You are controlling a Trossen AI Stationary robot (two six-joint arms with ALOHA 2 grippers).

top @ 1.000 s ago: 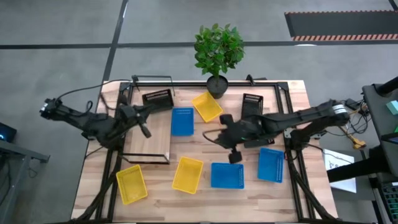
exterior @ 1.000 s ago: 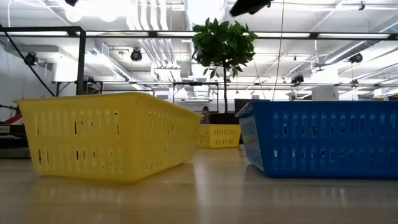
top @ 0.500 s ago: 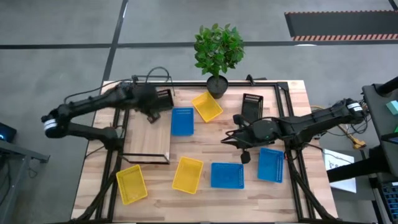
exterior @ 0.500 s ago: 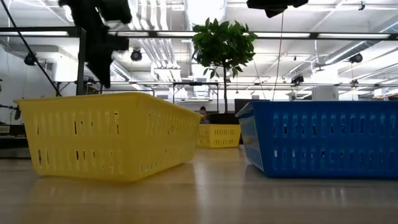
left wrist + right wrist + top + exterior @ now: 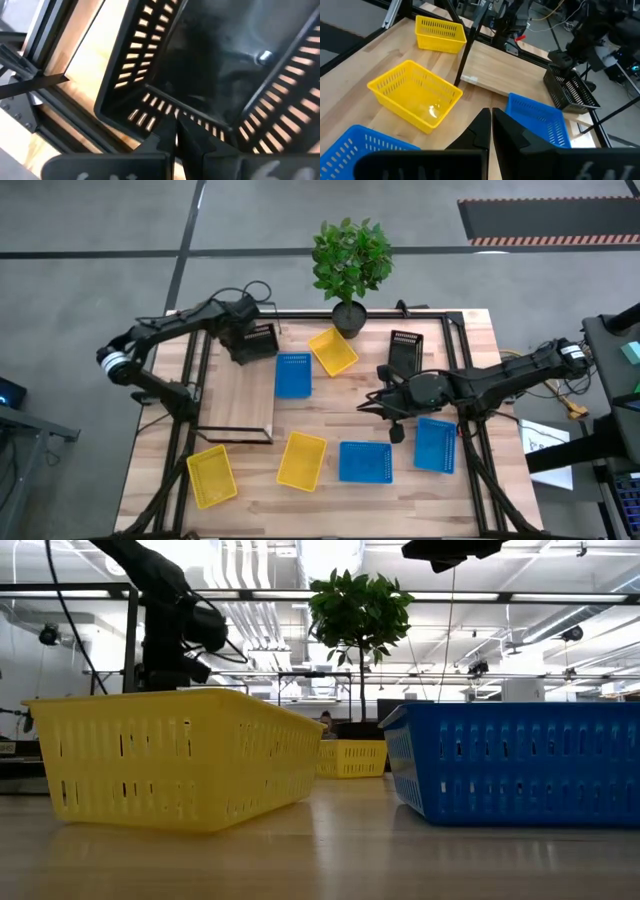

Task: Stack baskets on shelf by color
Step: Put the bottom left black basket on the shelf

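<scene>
A black basket (image 5: 256, 340) lies at the table's far left, by the far end of the shelf (image 5: 240, 395). My left gripper (image 5: 243, 350) points down over it, shut, with its tips (image 5: 176, 131) at the basket's end wall (image 5: 150, 107). A second black basket (image 5: 405, 350), blue baskets (image 5: 292, 375) (image 5: 365, 462) (image 5: 436, 444) and yellow baskets (image 5: 333, 352) (image 5: 302, 460) (image 5: 211, 476) lie spread over the tabletop. My right gripper (image 5: 372, 402) hovers shut above the table's middle, holding nothing. My left gripper comes from above at the black basket's end wall (image 5: 165, 112) with its fingers shut. Whether the tips touch the wall, I cannot tell.
A potted plant (image 5: 348, 310) stands at the middle of the far edge. The shelf's black frame (image 5: 236, 432) rises along the table's left part. In the low view a yellow basket (image 5: 170, 755) and a blue one (image 5: 520, 760) stand close to the near edge.
My left arm has swung from the table's left edge toward the far edge, over the shelf, and tipped its gripper down onto the black basket. My right gripper has drawn back a little toward the table's right edge. No basket has moved.
</scene>
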